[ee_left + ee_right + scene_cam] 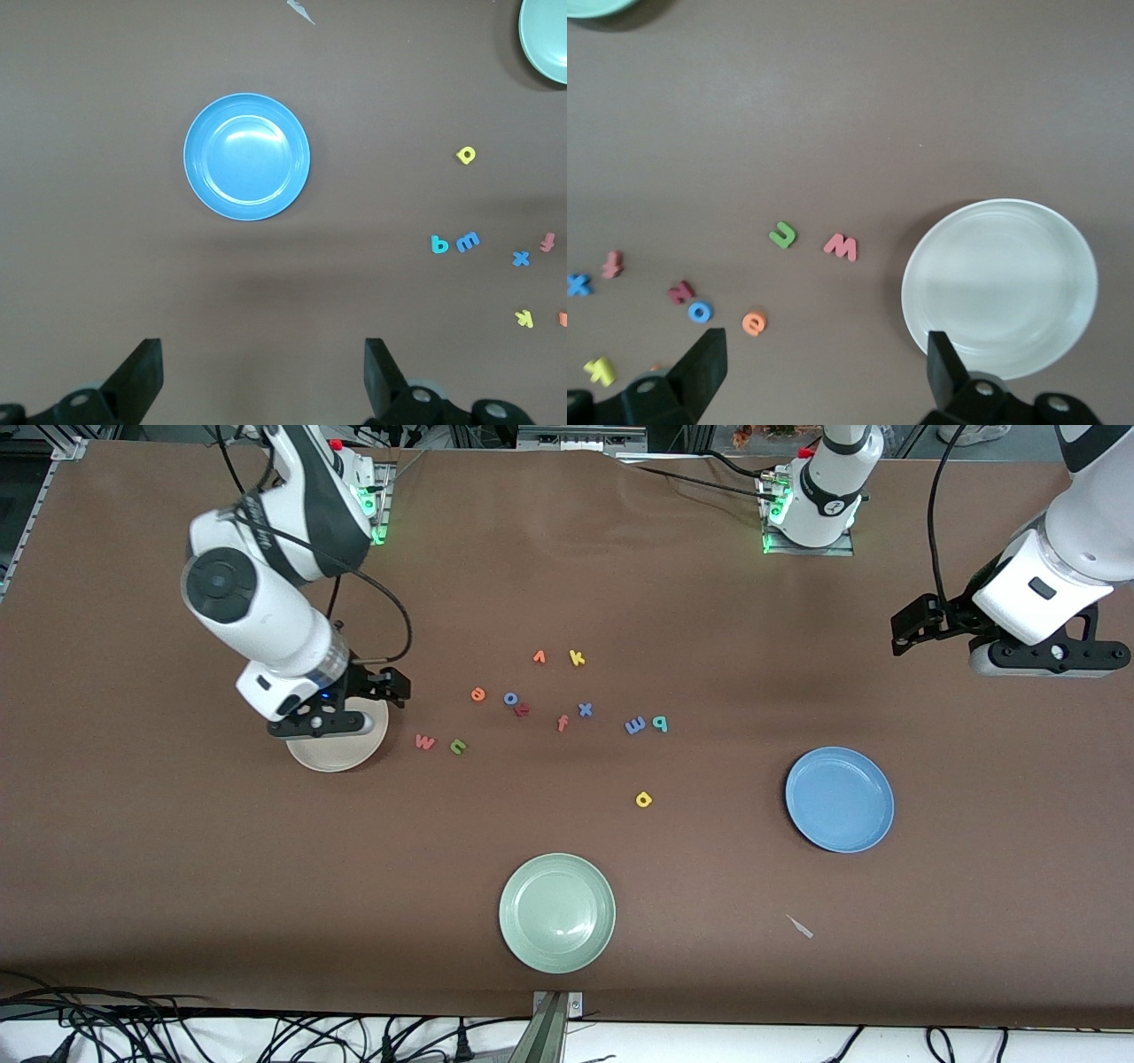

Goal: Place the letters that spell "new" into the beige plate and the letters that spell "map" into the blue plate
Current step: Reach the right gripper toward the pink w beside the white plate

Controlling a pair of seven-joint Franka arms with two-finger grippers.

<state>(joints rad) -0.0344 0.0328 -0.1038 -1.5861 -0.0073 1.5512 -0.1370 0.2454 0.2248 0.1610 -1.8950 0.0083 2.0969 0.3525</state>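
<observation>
While open, right pincer (383, 691) hangs over beige plate (341, 757).

loose foam letters (457, 747) flat on table between empty beige plate (341, 755) and blue plate (839, 799)

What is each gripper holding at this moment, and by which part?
Nothing. The left gripper is open near the blue plate; the right gripper is open over the beige plate's edge.
</observation>
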